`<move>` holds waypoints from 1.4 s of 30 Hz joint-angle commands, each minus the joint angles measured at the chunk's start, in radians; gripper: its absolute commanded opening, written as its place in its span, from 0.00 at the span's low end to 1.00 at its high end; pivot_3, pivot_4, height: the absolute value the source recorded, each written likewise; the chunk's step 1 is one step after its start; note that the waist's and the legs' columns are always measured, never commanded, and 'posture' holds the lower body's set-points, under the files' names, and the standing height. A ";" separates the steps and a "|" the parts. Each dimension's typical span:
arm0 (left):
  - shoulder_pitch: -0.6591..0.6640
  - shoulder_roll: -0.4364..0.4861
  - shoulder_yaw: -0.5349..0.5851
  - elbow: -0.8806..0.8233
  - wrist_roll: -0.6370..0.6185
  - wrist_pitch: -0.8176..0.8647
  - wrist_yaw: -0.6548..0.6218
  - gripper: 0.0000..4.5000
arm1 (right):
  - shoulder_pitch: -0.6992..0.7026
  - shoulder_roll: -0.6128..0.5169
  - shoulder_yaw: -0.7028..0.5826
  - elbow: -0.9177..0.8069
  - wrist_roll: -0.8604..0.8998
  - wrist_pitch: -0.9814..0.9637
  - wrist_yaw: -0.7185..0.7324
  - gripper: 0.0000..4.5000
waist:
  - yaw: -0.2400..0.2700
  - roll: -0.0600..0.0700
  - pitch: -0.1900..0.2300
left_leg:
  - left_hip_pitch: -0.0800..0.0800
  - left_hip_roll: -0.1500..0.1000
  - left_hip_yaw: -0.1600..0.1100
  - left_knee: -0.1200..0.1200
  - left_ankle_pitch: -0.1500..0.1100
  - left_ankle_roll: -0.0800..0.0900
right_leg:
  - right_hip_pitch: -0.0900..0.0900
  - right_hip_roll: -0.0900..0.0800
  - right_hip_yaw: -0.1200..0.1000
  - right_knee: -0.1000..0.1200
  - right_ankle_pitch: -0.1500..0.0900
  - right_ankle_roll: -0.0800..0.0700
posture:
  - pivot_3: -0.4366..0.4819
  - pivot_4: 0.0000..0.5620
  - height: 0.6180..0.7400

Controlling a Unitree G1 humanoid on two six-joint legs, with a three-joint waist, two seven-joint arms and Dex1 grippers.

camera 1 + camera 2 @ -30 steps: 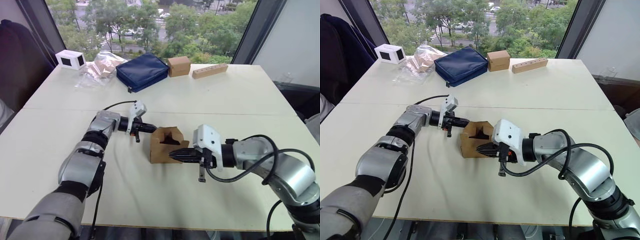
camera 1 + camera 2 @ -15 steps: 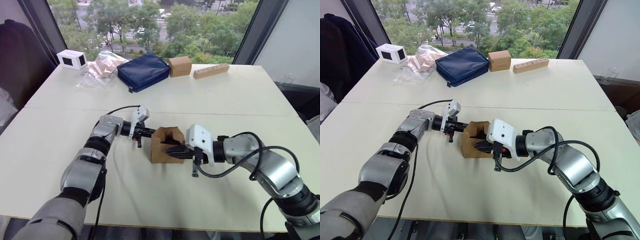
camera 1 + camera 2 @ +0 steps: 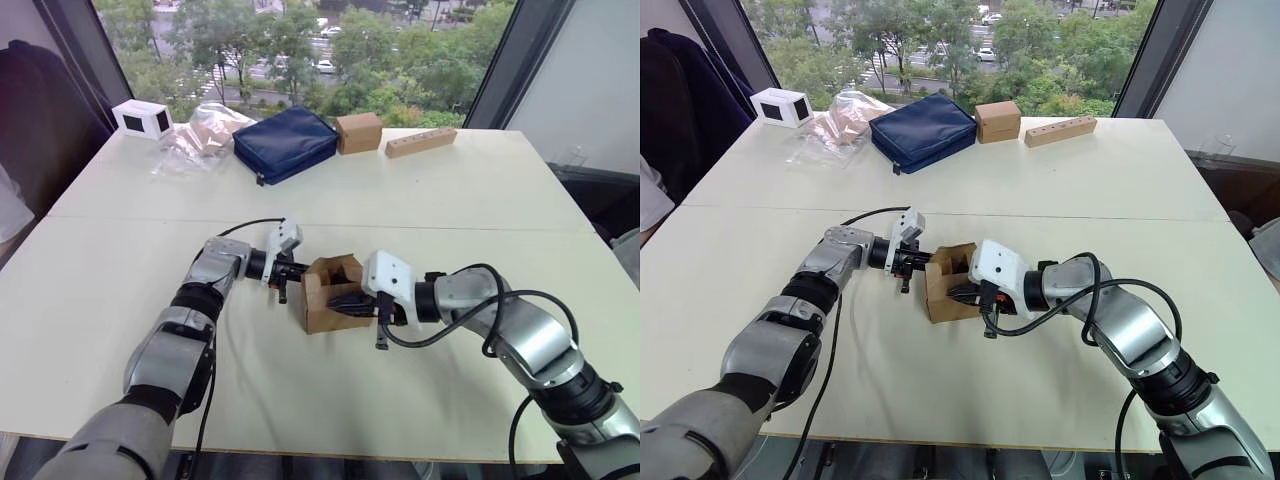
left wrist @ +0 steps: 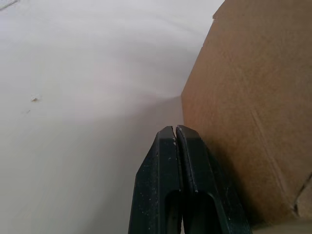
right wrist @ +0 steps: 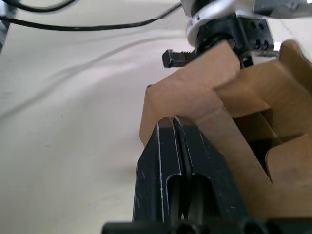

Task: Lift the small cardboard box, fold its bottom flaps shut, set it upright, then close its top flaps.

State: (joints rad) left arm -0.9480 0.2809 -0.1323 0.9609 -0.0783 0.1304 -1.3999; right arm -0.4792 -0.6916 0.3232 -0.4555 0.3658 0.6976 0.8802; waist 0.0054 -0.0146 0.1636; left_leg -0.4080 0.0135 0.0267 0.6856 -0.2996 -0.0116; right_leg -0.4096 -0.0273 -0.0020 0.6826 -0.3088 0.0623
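Cardboard box (image 3: pixel 330 293), small and brown, sits mid-frame on the table (image 3: pixel 450 200), flaps (image 5: pixel 234 92) splayed. Left gripper (image 3: pixel 293 271), fingers pinched together empty, braces its far wall; right gripper (image 3: pixel 352 301), likewise closed, presses a flap. Best push slowly, keeping the brace firm so the box doesn't skid.

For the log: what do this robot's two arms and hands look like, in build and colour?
Both arms are rounded silver-grey metal segments with black joints. A white housing sits at each wrist, and a loose black cable loops beside each arm. The left hand and right hand each end in two slim black fingers; close up the fingers are matte black, flat-sided and finely speckled.
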 commanded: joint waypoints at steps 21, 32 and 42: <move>0.391 0.380 0.173 -1.120 -0.424 0.666 0.083 0.01 | -0.056 0.092 0.002 0.125 -0.054 -0.097 0.053 0.00 | -0.009 0.000 0.000 | 0.001 0.001 -0.002 0.000 0.001 -0.001 | 0.001 -0.002 0.000 0.001 0.000 0.000 | 0.48 0.27 1.00; 0.545 0.301 0.032 -1.283 -0.419 0.629 0.272 0.01 | -0.062 0.116 0.007 0.131 -0.072 -0.102 0.052 0.00 | -0.019 0.002 -0.001 | 0.003 0.001 -0.002 0.000 0.001 -0.002 | 0.002 0.000 0.000 0.001 0.000 0.000 | 0.48 0.27 1.00; 0.526 0.285 -0.006 -1.191 -0.402 0.545 0.303 0.01 | -0.069 0.080 -0.045 0.056 -0.040 -0.051 0.053 0.00 | -0.018 0.002 -0.001 | 0.003 0.001 -0.002 0.000 0.001 -0.001 | 0.003 -0.001 0.000 0.001 0.000 0.000 | 0.48 0.27 1.00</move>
State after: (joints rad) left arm -0.4037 0.5710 -0.1364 -0.2315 -0.4818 0.6957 -1.1039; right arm -0.5260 -0.6006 0.3205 -0.3449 0.3027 0.6412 0.9299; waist -0.0124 -0.0131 0.1625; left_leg -0.4055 0.0143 0.0250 0.6851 -0.2989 -0.0130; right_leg -0.4070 -0.0282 -0.0019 0.6831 -0.3088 0.0618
